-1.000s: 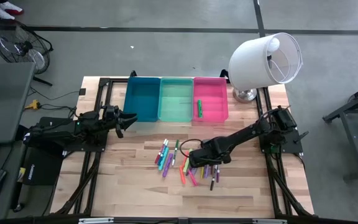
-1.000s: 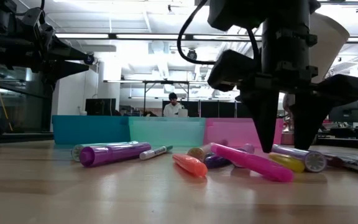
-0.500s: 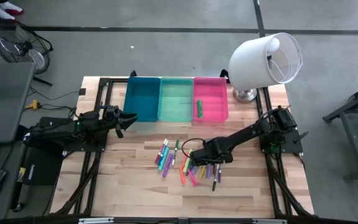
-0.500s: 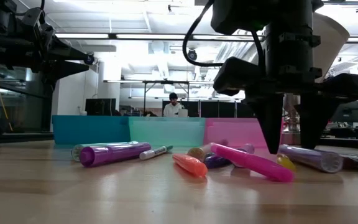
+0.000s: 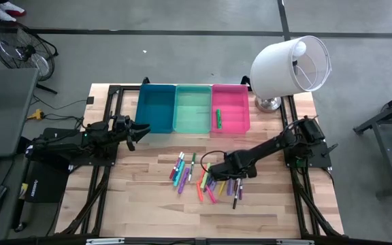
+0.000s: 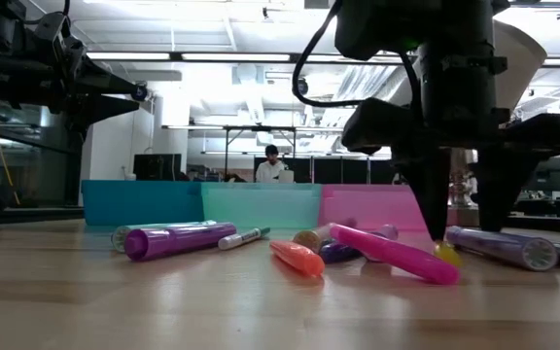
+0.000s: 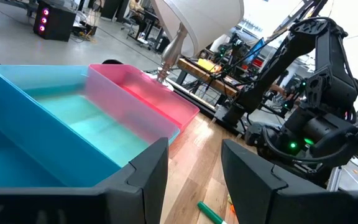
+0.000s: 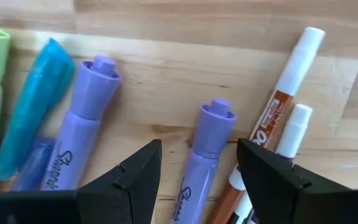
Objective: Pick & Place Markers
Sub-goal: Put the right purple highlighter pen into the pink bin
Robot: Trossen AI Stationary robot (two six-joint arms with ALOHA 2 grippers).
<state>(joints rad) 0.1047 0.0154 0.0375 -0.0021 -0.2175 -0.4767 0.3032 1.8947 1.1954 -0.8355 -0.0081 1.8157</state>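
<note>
Several markers [image 5: 203, 178] in pink, purple, green, orange and teal lie in a loose heap on the wooden table, in front of the bins. One green marker [image 5: 218, 119] lies inside the pink bin [image 5: 233, 109]. My right gripper [image 5: 218, 181] is open and low over the right side of the heap, fingers pointing down. In the right wrist view its fingers stand on either side of a purple marker [image 8: 209, 140]. In the low view that purple marker [image 6: 499, 247] lies flat by the fingertips. My left gripper [image 5: 136, 131] waits open beside the blue bin [image 5: 156, 109]. My right gripper [image 8: 199, 177] comes from above with one finger on each side of the purple marker's cap end [image 8: 214, 118], fingers across the marker. The marker lies flat on the table. Whether a finger [image 6: 439, 219] touches it, I cannot tell.
Blue, mint green [image 5: 193, 109] and pink bins stand in a row at the far side. A white lamp [image 5: 291, 64] stands at the far right corner. Bare wood lies near and left of the heap. A person [image 6: 271, 163] sits far behind the table.
My right gripper has shifted a little toward the table's right and far edge, staying low over the heap. The purple marker beside its fingers has slid along the table the same way. A black marker at the heap's near edge has also moved slightly.
</note>
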